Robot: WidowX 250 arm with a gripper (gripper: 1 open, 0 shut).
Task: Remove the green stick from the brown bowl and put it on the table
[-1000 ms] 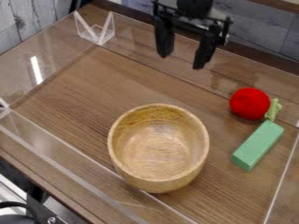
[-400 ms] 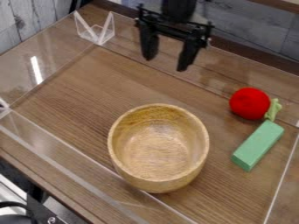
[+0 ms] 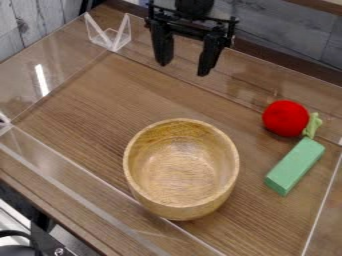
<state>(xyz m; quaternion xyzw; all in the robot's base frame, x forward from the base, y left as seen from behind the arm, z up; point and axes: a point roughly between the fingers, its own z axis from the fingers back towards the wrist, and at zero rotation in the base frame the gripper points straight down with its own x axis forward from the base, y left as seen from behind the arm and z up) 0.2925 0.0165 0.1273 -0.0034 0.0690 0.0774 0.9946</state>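
Note:
The green stick [image 3: 295, 166] lies flat on the table [image 3: 94, 110] at the right, outside the brown bowl [image 3: 182, 167], near the clear right wall. The bowl stands in the middle foreground and holds nothing that I can see. My gripper [image 3: 186, 58] hangs at the back of the table, pointing down, well behind and above the bowl. Its two dark fingers [image 3: 209, 58] stand apart with nothing between them.
A red ball [image 3: 285, 117] with a small yellow-green piece sits just behind the stick at the right. Low clear acrylic walls [image 3: 40, 80] edge the tabletop. A clear stand [image 3: 108, 32] is at the back left corner.
The open gripper has moved to the left along the back of the table and rolled slightly. The bowl, stick and ball have stayed where they were.

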